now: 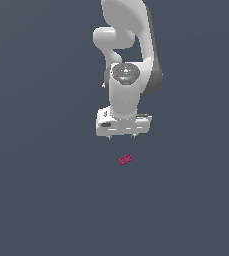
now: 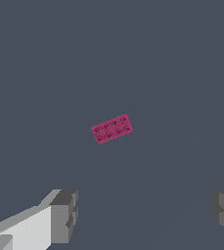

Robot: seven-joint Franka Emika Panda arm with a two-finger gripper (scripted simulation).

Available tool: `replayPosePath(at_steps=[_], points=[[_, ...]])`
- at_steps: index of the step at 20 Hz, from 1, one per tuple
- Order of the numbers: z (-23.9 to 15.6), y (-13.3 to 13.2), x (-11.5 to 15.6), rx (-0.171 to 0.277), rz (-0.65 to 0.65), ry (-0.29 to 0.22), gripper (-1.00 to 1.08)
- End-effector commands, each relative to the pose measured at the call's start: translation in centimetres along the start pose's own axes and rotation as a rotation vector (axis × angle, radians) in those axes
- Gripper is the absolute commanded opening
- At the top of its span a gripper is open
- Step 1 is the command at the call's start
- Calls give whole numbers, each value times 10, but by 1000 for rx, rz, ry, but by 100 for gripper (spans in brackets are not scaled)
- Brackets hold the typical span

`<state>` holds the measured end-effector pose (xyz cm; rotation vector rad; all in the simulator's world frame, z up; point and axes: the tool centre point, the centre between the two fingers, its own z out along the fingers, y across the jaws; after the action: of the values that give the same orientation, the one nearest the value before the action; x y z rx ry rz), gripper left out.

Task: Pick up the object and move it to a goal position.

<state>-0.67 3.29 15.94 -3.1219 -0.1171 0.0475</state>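
Observation:
The object [image 1: 126,159] is a tiny flat magenta-pink rectangle with darker grid marks, lying on the dark grey floor. In the wrist view the object [image 2: 112,129] lies tilted, well apart from both fingers. My white gripper [image 1: 121,137] hangs above the floor, short of the object and slightly toward the exterior view's left of it. Its two small fingertips [image 1: 110,137] point down and stand wide apart, open, with nothing between them. The grey pads [image 2: 64,216] show at the picture's edge, the gripper [image 2: 145,212] gap empty.
The white arm [image 1: 128,45] rises behind the gripper. Plain dark grey floor [image 1: 36,200] surrounds the object on every side.

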Motion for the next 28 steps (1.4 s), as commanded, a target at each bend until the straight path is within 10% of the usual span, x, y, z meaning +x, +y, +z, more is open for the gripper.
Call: replayPosePath(at_steps=[1, 28], points=[[0, 0, 0, 0, 0, 0, 100], [6, -20, 16, 16, 126, 12, 100]])
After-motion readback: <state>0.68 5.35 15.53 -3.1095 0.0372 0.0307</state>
